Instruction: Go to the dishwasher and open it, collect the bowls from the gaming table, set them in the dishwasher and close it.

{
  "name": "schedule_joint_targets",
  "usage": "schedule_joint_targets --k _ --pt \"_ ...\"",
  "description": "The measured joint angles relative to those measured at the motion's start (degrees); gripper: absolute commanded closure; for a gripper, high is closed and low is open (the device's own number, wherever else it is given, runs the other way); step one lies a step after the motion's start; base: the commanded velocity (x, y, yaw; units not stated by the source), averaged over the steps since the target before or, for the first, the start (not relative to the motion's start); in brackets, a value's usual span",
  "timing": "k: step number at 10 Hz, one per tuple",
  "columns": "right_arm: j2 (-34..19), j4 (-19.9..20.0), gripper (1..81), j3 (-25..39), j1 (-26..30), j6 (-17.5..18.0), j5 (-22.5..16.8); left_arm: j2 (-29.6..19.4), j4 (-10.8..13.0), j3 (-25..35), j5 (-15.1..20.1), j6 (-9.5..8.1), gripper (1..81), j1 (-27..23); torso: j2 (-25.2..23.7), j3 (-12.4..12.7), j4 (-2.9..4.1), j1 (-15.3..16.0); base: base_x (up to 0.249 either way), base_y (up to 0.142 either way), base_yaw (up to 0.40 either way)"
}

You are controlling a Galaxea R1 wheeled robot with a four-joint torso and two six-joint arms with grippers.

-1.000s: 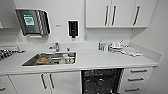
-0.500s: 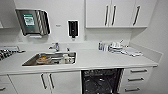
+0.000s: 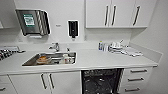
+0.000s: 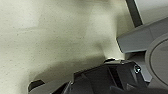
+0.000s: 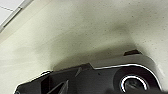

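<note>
Dishwasher [image 3: 101, 81] sits open at the lower middle of the frame, under the white counter [image 3: 100, 60], right of the sink [image 3: 50, 58]. Both arms point down at speckled floor [image 4: 50, 37]; I cannot tell how their grippers stand.

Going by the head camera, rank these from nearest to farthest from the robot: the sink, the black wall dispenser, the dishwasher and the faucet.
1. dishwasher: under the counter's front edge, right of centre, dark inside showing.
2. sink: set into the countertop, to the left.
3. faucet: just behind the sink.
4. black wall dispenser: on the back wall, above the counter.
</note>
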Motion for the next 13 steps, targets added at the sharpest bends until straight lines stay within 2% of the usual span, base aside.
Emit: schedule_joint_targets --k 5,8,11,13 --pt "8.2 -5.0 1.0 -14.6 -4.0 -0.1 6.2 11.1 0.0 -19.0 -4.2 0.0 1.0 5.5 0.0 0.0 0.0 0.0 0.0 0.0 0.0" --pt "11.5 -7.2 1.0 -17.5 -9.1 -0.2 11.1 18.3 0.0 -28.0 -5.7 0.0 1.0 8.7 0.0 0.0 0.0 0.0 0.0 0.0 0.0" --pt "15.1 -9.7 1.0 -21.3 -9.4 -0.2 11.9 23.6 0.0 -35.0 -6.6 0.02 1.0 10.0 0.0 0.1 0.0 0.0 0.0 0.0 0.0" --pt "17.2 -10.3 1.0 -24.7 -9.8 -0.2 11.8 25.4 0.0 -36.4 -7.0 0.02 1.0 10.6 0.0 0.1 0.0 0.0 0.0 0.0 0.0"
